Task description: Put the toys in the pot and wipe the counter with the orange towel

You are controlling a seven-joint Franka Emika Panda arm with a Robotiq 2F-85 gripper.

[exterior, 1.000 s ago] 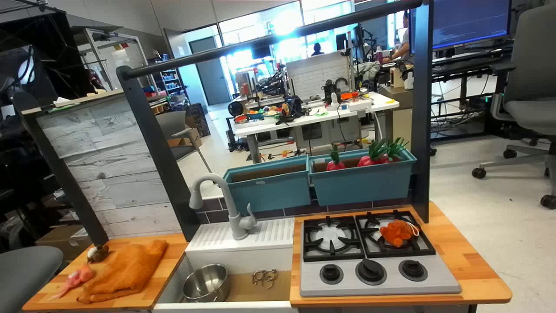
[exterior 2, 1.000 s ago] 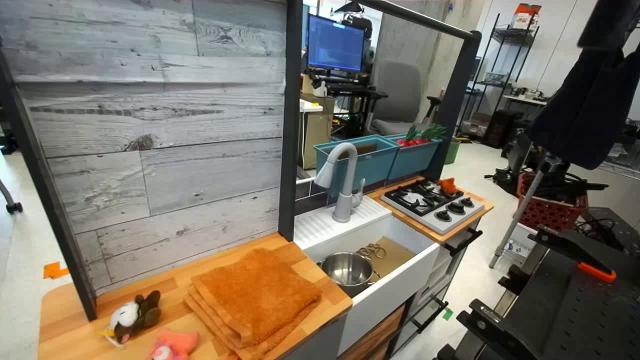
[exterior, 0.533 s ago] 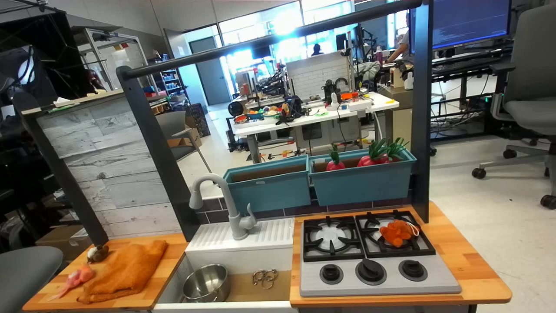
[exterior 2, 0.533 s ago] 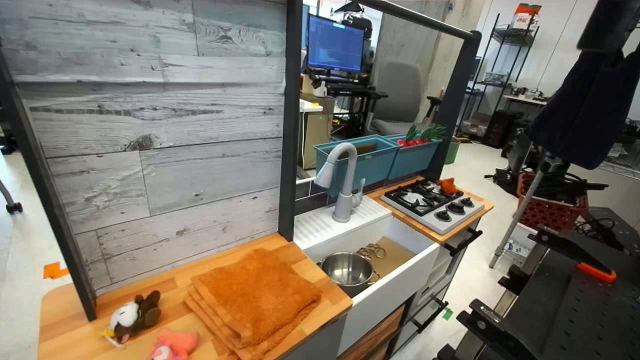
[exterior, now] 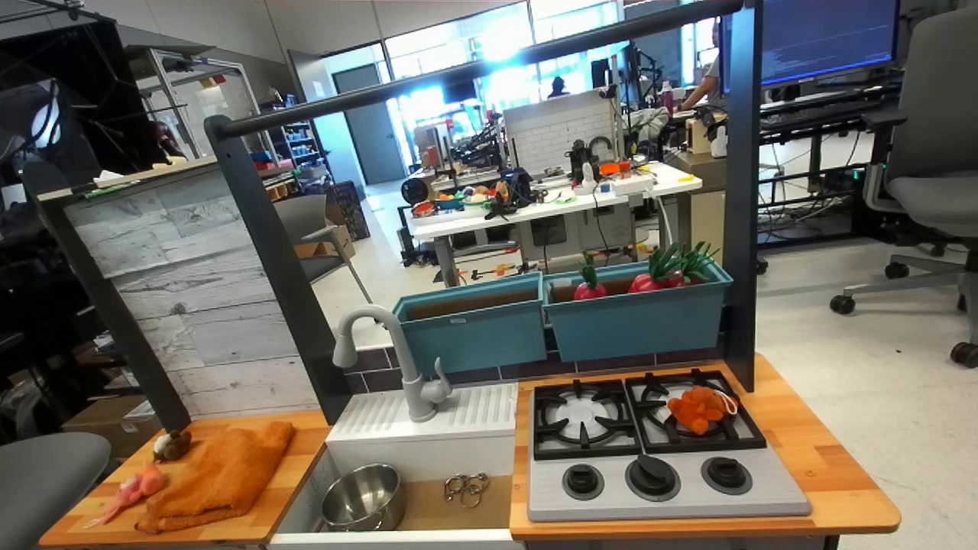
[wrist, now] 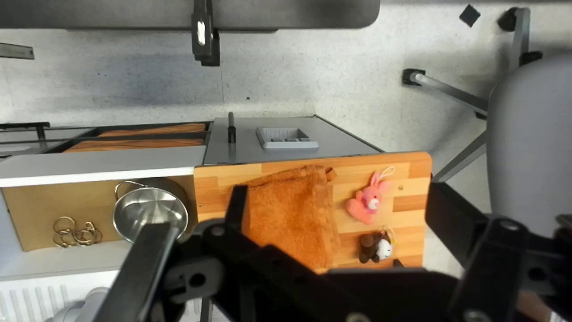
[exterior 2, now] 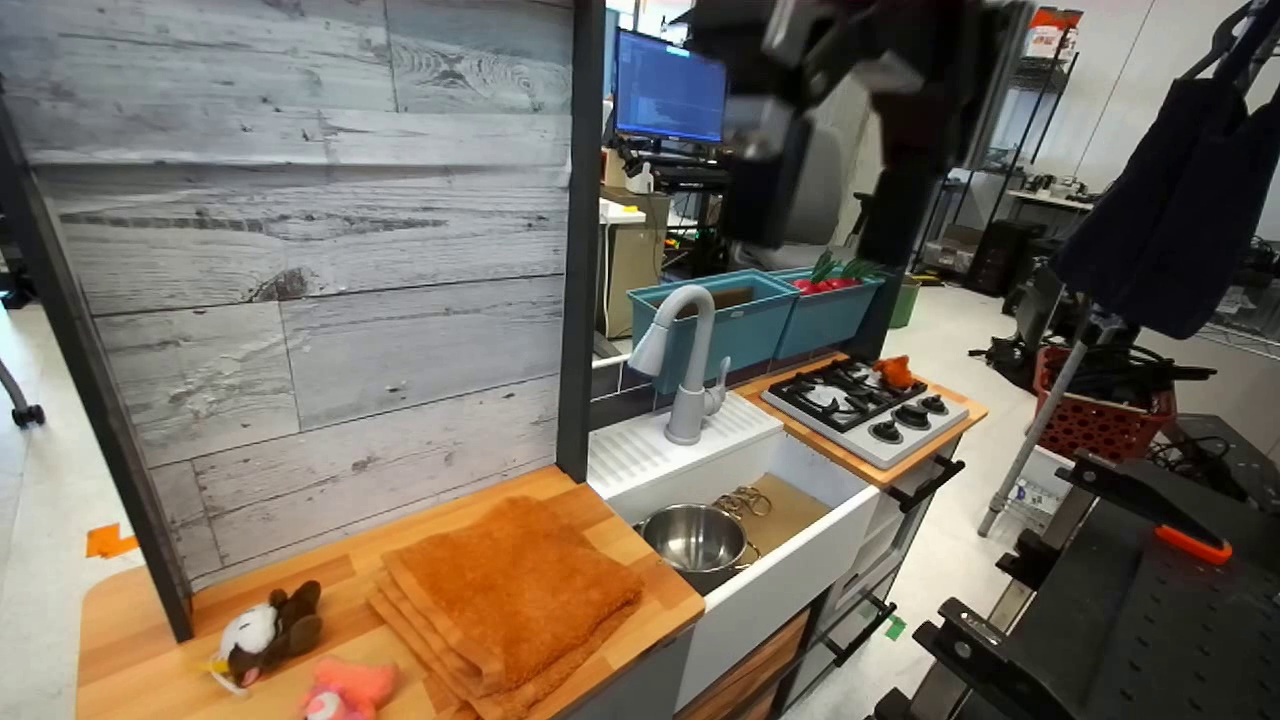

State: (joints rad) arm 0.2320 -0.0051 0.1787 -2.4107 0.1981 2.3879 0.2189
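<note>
Hanging high, black two-finger gripper (wrist: 338, 206) is spread wide, nothing held. Pink plush rabbit (wrist: 367, 202) and brown-and-white plush animal (wrist: 374, 247) are laid on light-brown wooden counter (wrist: 410, 219) beside folded orange cloth towel (wrist: 290, 214); orange lumpy toy (exterior: 699, 410) is parked on grey stove (exterior: 613, 481). Round silver metal pot (wrist: 149, 208) is set in white sink (exterior 2: 785, 595). Toys judged light, soft: best pinched across the middle, squash expected.

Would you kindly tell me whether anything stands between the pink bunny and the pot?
Yes: the folded orange towel lies on the counter between the pink bunny and the pot, which sits in the sink. The towel is low, so lifting the bunny over it would probably clear; nothing visible covers the pot's mouth.
</note>
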